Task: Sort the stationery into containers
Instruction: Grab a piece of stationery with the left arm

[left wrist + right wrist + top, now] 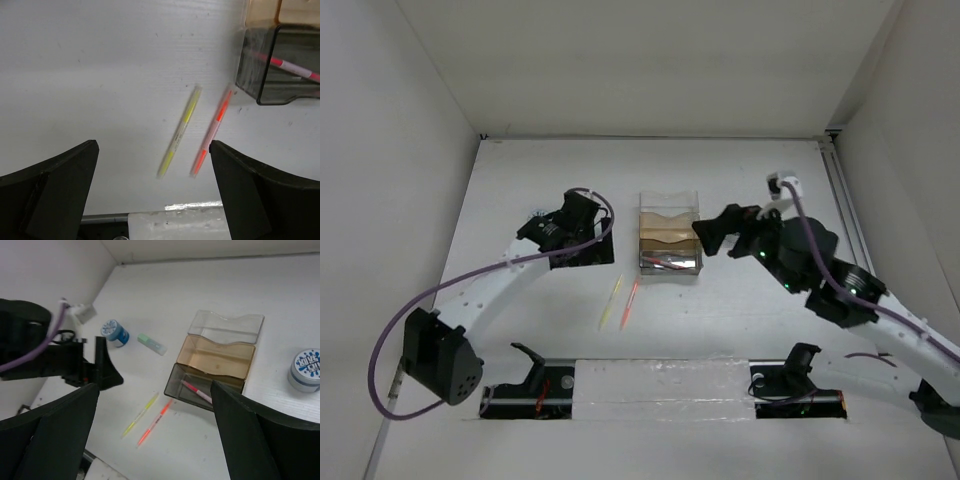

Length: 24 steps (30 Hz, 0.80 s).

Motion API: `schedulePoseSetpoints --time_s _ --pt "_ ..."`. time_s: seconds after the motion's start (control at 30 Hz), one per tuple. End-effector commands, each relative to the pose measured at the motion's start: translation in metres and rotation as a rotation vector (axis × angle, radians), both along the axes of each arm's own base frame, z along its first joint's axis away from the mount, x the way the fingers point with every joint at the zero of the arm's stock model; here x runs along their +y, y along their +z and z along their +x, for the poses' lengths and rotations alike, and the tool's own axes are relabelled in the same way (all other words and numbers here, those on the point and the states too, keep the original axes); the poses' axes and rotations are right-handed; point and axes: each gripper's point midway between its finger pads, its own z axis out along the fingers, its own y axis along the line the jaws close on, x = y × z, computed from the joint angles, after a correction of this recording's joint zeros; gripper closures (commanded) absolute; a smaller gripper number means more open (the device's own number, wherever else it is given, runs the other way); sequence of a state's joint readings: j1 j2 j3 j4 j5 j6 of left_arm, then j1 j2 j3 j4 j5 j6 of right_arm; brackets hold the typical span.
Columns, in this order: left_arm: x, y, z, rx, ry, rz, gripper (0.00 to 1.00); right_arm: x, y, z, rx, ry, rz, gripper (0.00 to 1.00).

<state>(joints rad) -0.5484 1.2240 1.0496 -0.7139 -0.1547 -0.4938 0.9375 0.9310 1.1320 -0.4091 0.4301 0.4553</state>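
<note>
The organizer [669,232] stands mid-table with a clear, a tan [217,356] and a dark compartment [250,70]. A red-and-white pen [197,391] lies in the dark one. On the table in front of it lie a yellow pen [611,302] and an orange pen [630,303], side by side. My left gripper [582,252] hangs open to the organizer's left, over the two pens [180,131], holding nothing. My right gripper [708,238] is open and empty at the organizer's right side. A green marker [151,343] and a blue roll [114,332] lie behind the left arm. A second roll [306,369] sits right of the organizer.
White walls close in the table on the left, back and right. A taped strip [660,385] and both arm bases run along the near edge. The left arm's purple cable [390,340] loops out on the left.
</note>
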Motion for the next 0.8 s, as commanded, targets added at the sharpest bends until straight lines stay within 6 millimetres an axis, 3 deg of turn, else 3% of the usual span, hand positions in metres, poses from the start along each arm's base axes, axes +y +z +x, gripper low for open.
schedulePoseSetpoints --time_s 0.0,0.1,0.2,0.33,0.43,0.57,0.77 --pt "-0.011 -0.02 -0.011 0.108 -0.081 -0.004 0.09 -0.018 0.042 -0.024 -0.086 0.033 0.205 0.0" --pt "-0.019 -0.032 -0.016 0.174 -0.106 -0.023 0.13 -0.024 0.045 -0.034 -0.094 0.061 0.22 0.0" --pt "-0.032 -0.043 -0.019 0.215 -0.141 -0.03 0.14 -0.022 0.033 -0.035 -0.065 0.074 0.187 0.0" --pt "-0.051 -0.069 -0.031 0.268 -0.192 0.082 0.14 -0.017 0.029 -0.044 -0.053 0.127 0.199 0.0" --pt "-0.05 -0.09 -0.037 0.316 -0.162 0.137 0.15 -0.017 0.033 -0.051 -0.065 0.16 0.22 0.0" --pt "-0.05 -0.099 -0.039 0.316 -0.133 0.123 0.17 -0.022 0.04 -0.057 -0.085 0.172 0.244 0.0" --pt "-0.047 -0.116 -0.04 0.339 -0.084 0.144 0.23 -0.013 0.043 -0.064 -0.099 0.238 0.256 0.0"
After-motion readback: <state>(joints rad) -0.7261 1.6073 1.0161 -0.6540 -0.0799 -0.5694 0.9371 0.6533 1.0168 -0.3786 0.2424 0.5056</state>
